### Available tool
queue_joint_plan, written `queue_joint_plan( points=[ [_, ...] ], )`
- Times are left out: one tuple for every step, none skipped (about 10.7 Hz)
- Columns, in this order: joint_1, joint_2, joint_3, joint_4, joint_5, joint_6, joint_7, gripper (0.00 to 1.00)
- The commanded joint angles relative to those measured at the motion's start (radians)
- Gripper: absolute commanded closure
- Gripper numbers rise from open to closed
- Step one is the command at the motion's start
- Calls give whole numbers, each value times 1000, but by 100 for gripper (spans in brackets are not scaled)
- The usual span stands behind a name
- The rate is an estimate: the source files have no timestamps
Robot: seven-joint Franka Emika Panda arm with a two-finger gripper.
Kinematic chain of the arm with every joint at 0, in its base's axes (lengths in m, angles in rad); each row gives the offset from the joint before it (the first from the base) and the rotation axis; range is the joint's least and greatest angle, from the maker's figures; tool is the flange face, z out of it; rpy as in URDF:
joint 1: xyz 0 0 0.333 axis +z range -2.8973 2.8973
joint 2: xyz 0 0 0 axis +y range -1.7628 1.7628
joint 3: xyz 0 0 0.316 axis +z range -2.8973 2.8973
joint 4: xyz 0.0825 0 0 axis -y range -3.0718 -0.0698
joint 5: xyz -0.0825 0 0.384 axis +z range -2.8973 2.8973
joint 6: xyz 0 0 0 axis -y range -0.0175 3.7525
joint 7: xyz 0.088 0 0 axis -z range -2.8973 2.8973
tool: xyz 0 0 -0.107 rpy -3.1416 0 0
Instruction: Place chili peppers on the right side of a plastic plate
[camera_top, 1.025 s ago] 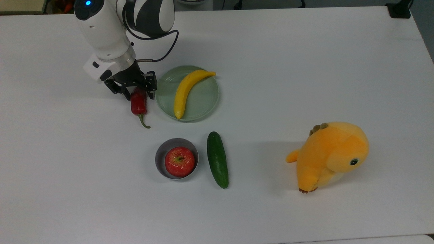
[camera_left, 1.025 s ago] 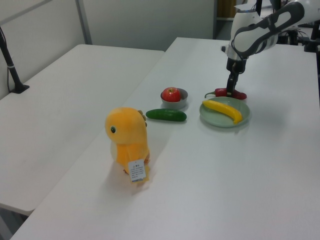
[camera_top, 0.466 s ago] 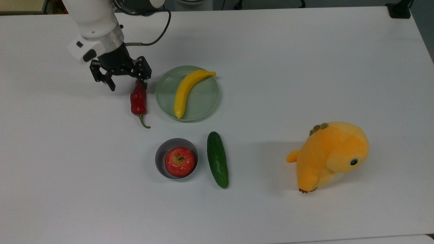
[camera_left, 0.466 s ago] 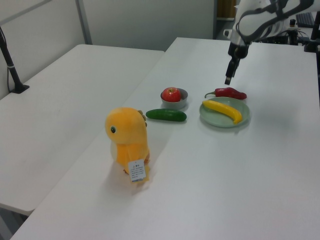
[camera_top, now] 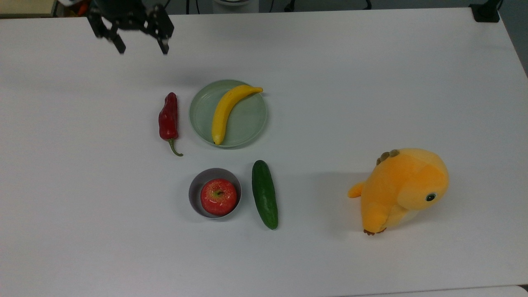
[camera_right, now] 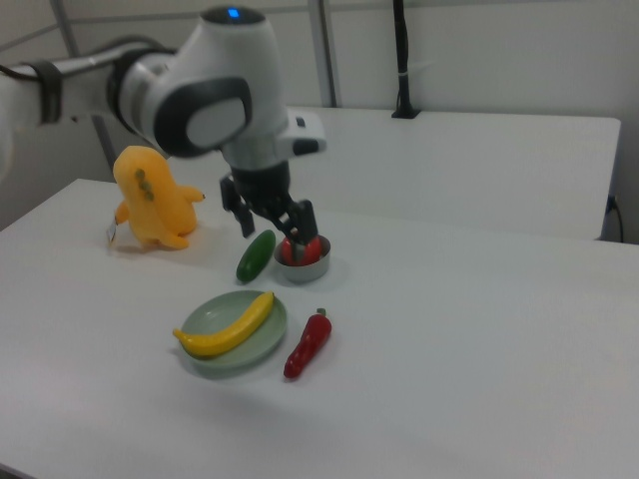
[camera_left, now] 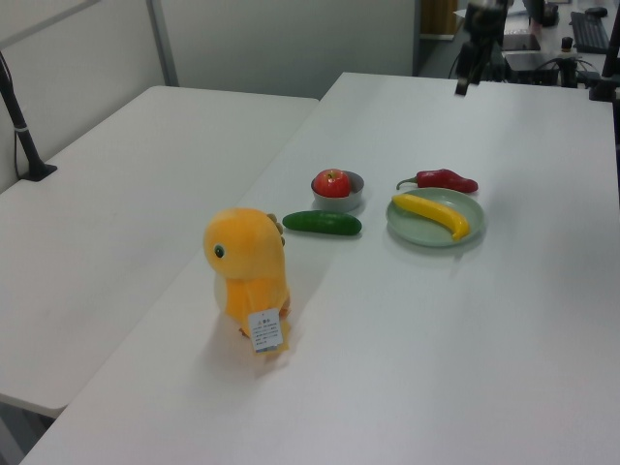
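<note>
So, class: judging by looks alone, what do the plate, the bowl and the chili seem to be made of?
Plate: probably plastic, pale green, smooth with a soft sheen. Bowl: looks like metal, plain grey with a thin wall, though painted plastic is possible. Chili: glossy dark-red wrinkled skin with a green stem; real or a plastic replica cannot be told.

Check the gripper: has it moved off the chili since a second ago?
Yes. The gripper, open, has risen and pulled away from the chili toward the top view's upper edge; the chili lies alone beside the plate.
</note>
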Motion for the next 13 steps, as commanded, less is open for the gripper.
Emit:
queue_joint_plan(
  points=[
    [12,-71,-1,126,-47,-236,182,0],
    [17,-85,13,155,-50,-286,243,0],
    [23,-101,50,164,-50,-291,288,0],
    [21,-115,85,167,-59,-300,340,0],
    [21,-118,131,174,-85,-310,412,0],
    [21,-123,186,172,-103,-311,469,0],
    [21,-123,241,168,-122,-312,488,0],
    [21,-123,277,163,-125,-312,489,0],
    [24,-117,298,157,-125,-304,482,0],
    [23,-111,335,137,-125,-292,468,0],
    [23,-114,338,111,-125,-256,384,0],
    [23,-108,338,85,-125,-205,317,0],
    [23,-105,332,73,-127,-168,293,0]
  ],
)
